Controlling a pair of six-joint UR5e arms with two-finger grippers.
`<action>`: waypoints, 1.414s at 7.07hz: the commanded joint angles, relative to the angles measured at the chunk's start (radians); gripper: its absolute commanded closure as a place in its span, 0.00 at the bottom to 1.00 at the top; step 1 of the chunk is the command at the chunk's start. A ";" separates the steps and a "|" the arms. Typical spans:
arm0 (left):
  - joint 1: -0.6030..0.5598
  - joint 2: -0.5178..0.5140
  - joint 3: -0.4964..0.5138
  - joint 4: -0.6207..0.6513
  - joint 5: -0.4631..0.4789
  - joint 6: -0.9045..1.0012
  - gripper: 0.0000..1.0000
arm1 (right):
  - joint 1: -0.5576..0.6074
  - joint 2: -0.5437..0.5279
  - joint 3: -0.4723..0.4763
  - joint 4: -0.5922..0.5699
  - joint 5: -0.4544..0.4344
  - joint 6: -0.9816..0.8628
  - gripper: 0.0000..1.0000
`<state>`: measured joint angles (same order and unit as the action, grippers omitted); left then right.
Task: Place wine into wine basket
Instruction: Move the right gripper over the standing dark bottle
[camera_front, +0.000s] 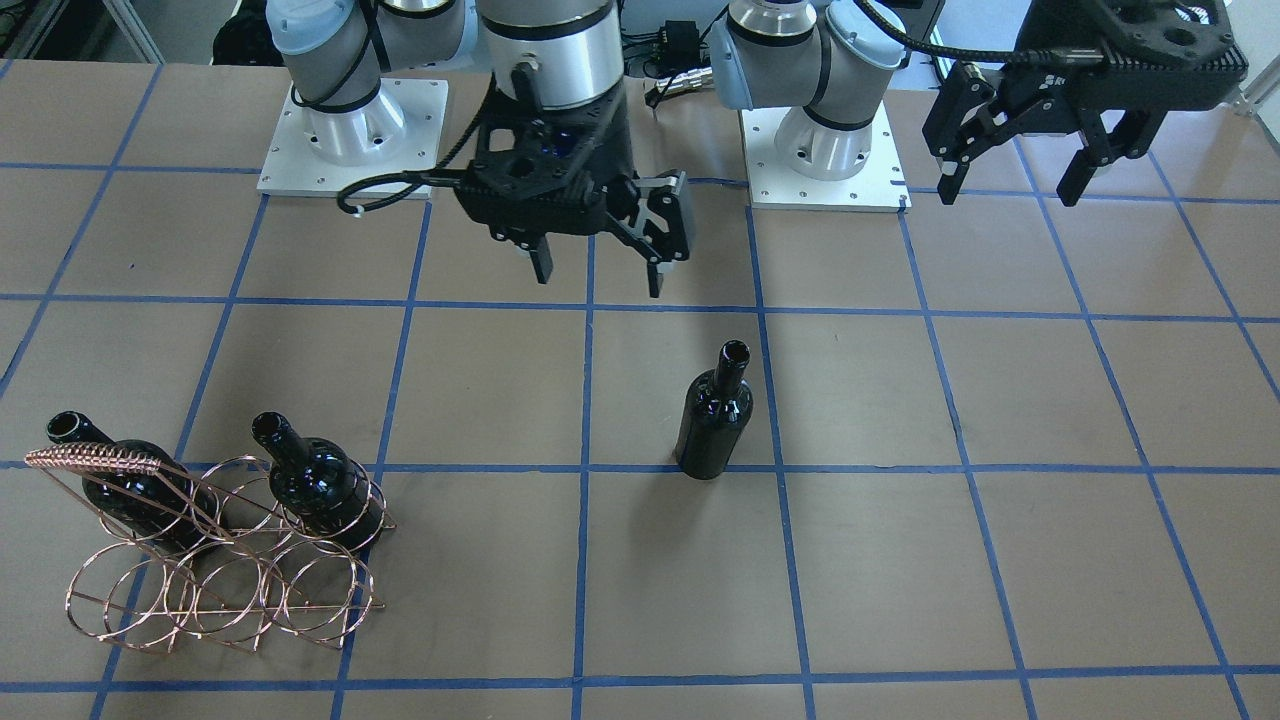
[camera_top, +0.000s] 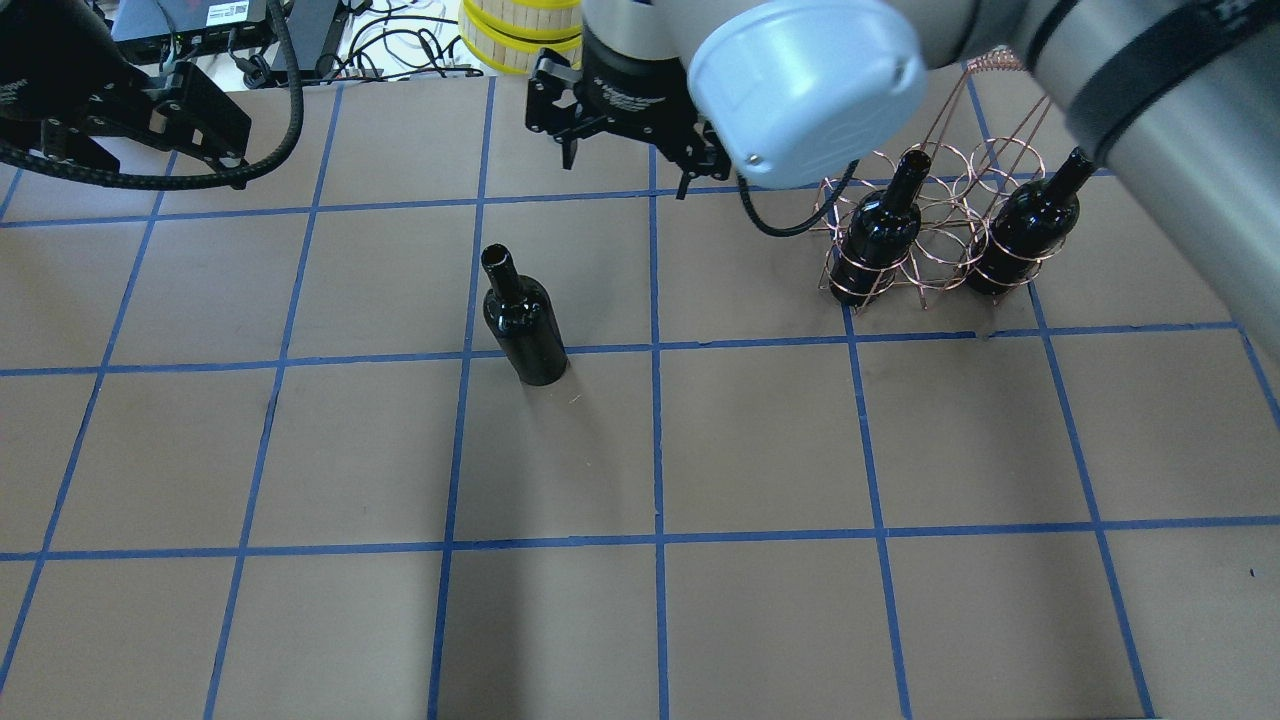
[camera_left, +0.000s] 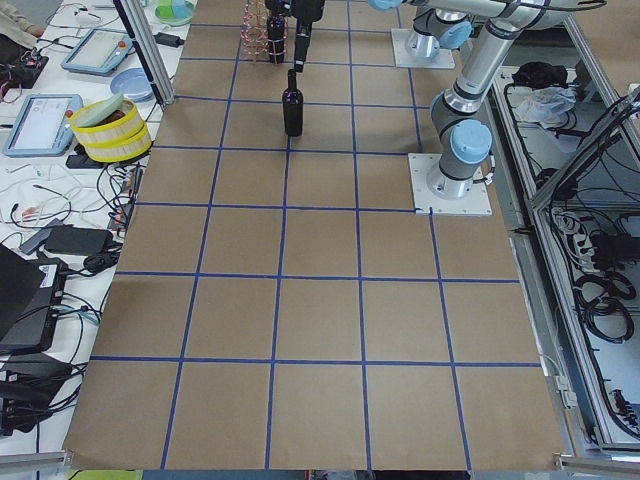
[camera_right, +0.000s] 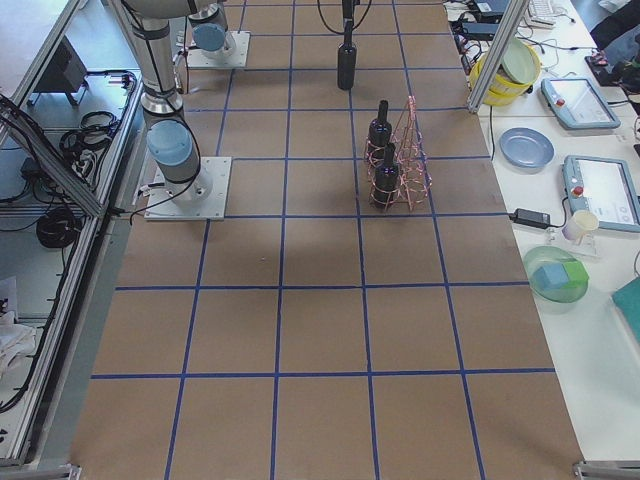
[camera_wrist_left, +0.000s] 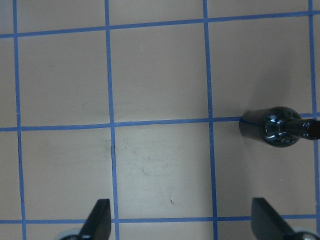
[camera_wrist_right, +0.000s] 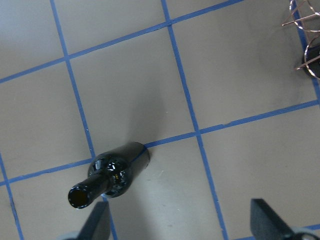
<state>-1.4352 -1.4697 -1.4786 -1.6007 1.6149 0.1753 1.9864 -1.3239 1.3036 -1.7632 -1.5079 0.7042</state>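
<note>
A glossy black wine bottle (camera_front: 714, 415) stands upright and alone near the table's middle; it also shows in the overhead view (camera_top: 522, 320). The copper wire wine basket (camera_front: 220, 570) stands on the robot's right side of the table (camera_top: 935, 235). It holds two more black bottles (camera_front: 315, 485) (camera_front: 125, 480) in its outer rings. My right gripper (camera_front: 598, 275) is open and empty, hovering between the robot's base and the lone bottle. Its wrist view shows the bottle (camera_wrist_right: 112, 172) below. My left gripper (camera_front: 1012, 185) is open and empty, high and far to the side. Its wrist view shows the bottle (camera_wrist_left: 272, 127) at the right.
The two arm bases (camera_front: 350, 140) (camera_front: 825, 150) sit at the robot's edge of the table. A yellow-rimmed stack (camera_top: 520, 30), cables and devices lie beyond the far edge. Blue tape lines grid the brown table top (camera_front: 1000, 550).
</note>
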 joint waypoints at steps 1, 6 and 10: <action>0.005 0.002 0.000 0.001 0.006 0.003 0.00 | 0.115 0.105 -0.010 -0.117 -0.041 0.153 0.00; 0.018 0.005 -0.012 -0.007 0.008 0.003 0.00 | 0.212 0.241 -0.061 -0.175 -0.190 0.123 0.00; 0.016 0.009 -0.025 -0.007 0.002 0.003 0.00 | 0.210 0.255 -0.060 -0.199 -0.198 -0.009 0.12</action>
<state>-1.4188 -1.4615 -1.5008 -1.6076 1.6191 0.1779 2.1976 -1.0696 1.2425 -1.9605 -1.7040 0.7187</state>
